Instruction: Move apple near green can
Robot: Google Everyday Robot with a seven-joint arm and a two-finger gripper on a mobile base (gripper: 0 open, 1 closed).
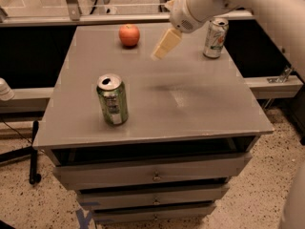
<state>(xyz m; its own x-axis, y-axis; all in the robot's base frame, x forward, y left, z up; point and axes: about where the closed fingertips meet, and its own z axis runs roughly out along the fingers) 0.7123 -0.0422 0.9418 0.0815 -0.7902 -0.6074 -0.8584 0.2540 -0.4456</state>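
While hanging over the upper middle of the frame, gripper open and empty, swing left to the apple at upper centre-left, grasp across its widest part, then carry low toward the green can at lower left.

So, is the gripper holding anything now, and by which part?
Nothing is held. The gripper hangs above the table, apart from the apple, which rests on the table.
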